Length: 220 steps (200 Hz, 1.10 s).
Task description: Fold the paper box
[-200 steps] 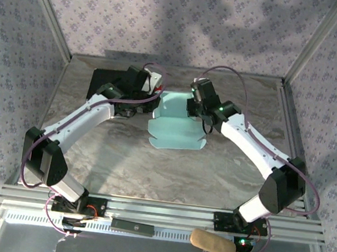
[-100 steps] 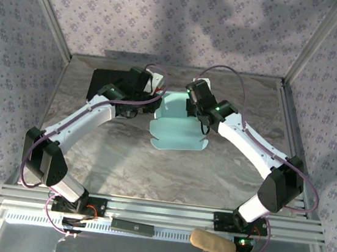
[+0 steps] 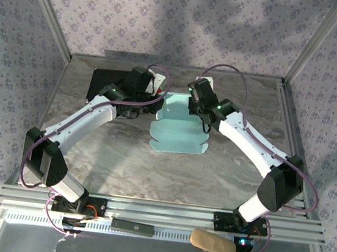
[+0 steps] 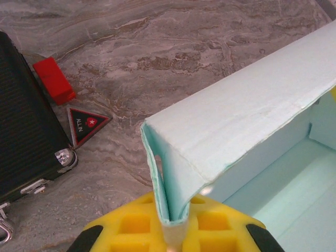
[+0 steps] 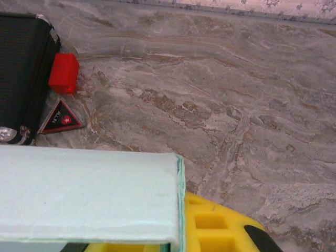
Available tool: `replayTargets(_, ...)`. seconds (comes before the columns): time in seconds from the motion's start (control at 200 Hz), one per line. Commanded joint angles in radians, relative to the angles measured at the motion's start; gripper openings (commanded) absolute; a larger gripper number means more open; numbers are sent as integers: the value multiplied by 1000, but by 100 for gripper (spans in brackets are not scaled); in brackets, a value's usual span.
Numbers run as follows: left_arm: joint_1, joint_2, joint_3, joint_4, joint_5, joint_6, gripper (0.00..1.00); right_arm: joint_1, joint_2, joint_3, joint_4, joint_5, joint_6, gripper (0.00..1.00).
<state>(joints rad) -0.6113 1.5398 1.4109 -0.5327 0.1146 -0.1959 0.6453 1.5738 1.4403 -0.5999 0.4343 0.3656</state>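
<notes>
table (image 3: 168, 175): grey marbled top, both arms reaching across it to the far middle.
black case (image 3: 103, 81): flat at the far left, just beside the left arm's wrist and apart from the card.
paper box (image 3: 177, 133): pale blue, far middle of the table between the two wrists. its base is held up off the table, its near flap runs toward the arm bases, and its far wall (image 4: 247, 121) is standing up, doubled over along the top.
left gripper (image 3: 153, 96): at the left end of that wall. in the wrist view the folded corner drops straight down between the yellow fingers (image 4: 136, 228), so it's pinched on the card.
right gripper (image 3: 191, 101): at the right end of the same wall. one yellow finger (image 5: 215, 226) shows just past the card's edge and the other is hidden behind the wall, so i cannot tell whether it's clamped or only alongside.
red block (image 4: 53, 80) and triangular sticker (image 4: 84, 124): small bits on the table by the case's corner, clear of the fold.
what the next move turns on: the wall's long axis runs left to right, straight from one gripper to the other. each arm has its own end, neither is nearer, and the open tray lies on the near side of both, so i'd say any push has to go down and toward the bases together.
since a second ago: the sheet has moved slightly toward the bases, the far wall looks squarer, and both wrists have shifted only a touch.
</notes>
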Motion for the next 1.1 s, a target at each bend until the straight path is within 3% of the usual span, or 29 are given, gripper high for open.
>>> replayTargets(0.0, -28, -8, 42, -18, 85, 24, 0, -5, 18, 35, 10, 44, -6, 4)
replayTargets(0.07, -31, -5, 48, -20, 71, 20, 0, 1, 23, 43, 3, 71, -5, 0)
replayTargets(0.32, -59, -1, 61, -35, -19, -27, 0, 24, 80, 98, -114, 208, 56, 0)
replayTargets(0.59, -79, -1, 54, -30, -72, -66, 0, 30, 91, 105, -140, 223, 93, 0)
replayTargets(0.82, -78, 5, 60, -43, -115, -93, 0, 20, 9, 56, -50, 35, 51, 32)
replayTargets(1.094, -78, 23, 80, -61, -134, -111, 0, -8, -60, 18, -23, -86, 68, 46)
